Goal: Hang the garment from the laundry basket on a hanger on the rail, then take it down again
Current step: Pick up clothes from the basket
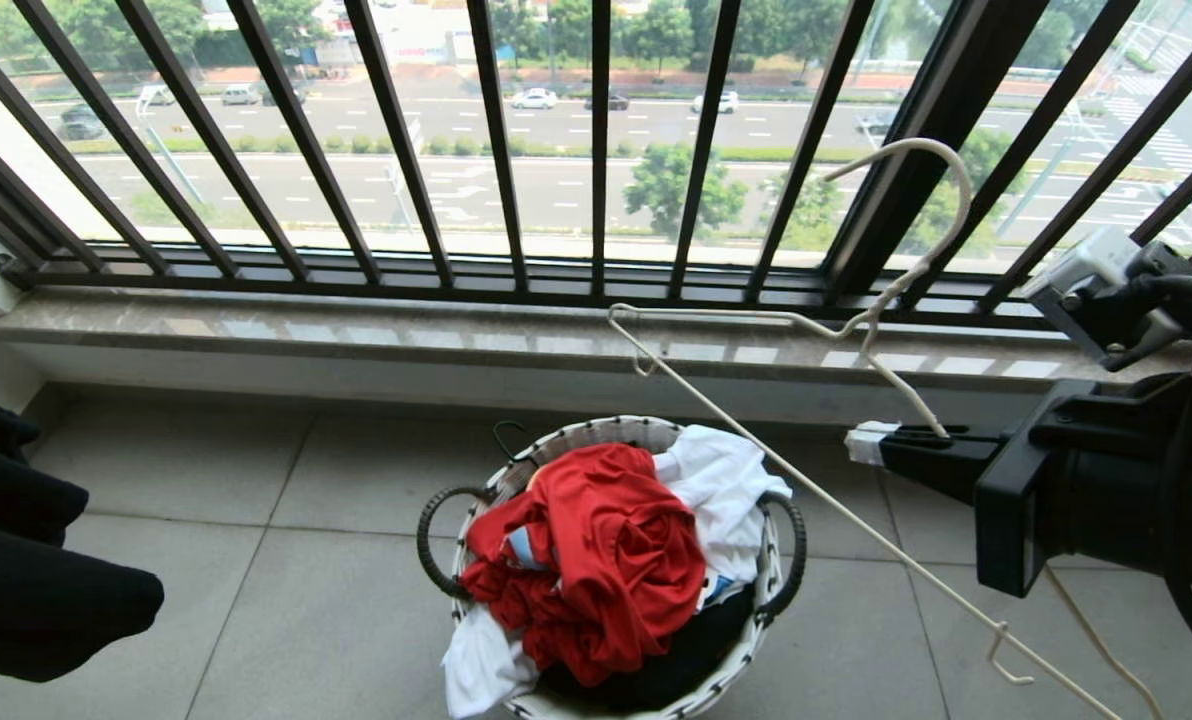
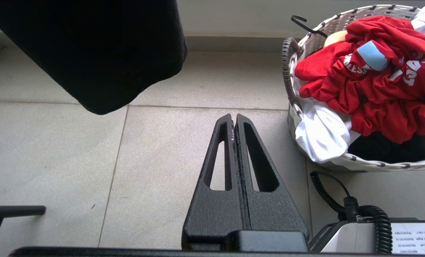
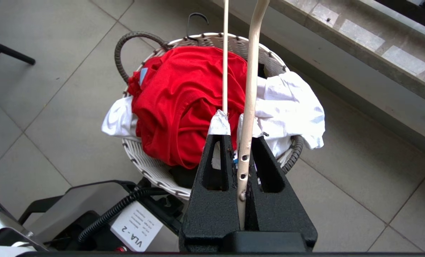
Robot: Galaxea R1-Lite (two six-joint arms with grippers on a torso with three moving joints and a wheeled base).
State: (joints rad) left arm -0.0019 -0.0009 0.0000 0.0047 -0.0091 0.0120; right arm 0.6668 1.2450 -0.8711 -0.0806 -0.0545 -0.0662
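Hanger (image 1: 861,330) in the air, and it's the right gripper (image 1: 871,440) that has it, jaws clenched on one slanted wire arm of the frame, out to the right of the laundry basket (image 1: 656,432) and above the floor tiles (image 1: 286,580). The curved hook pokes up against the dark window bars (image 1: 596,150) while the long bottom wire runs down across the basket's right side. Judging by that grip, holding a side arm leaves the opposite shoulder free to be threaded into a neckline.

Down in the basket, the garment (image 1: 596,560) sits crumpled on top, red and bunched, lettering showing in the left wrist view, with a white cloth (image 1: 721,490) beside and under it and something black (image 1: 676,665) below. Being top of the pile, it looks easy to reach.

Left gripper (image 2: 234,123) is parked low, fingers pressed together on nothing, pointing nearly level over bare floor just beside the basket. A dark cloth (image 1: 26,560) hangs at the left edge. No rail in sight, so nothing from the basket is hung yet; the shirt has yet to leave the basket.
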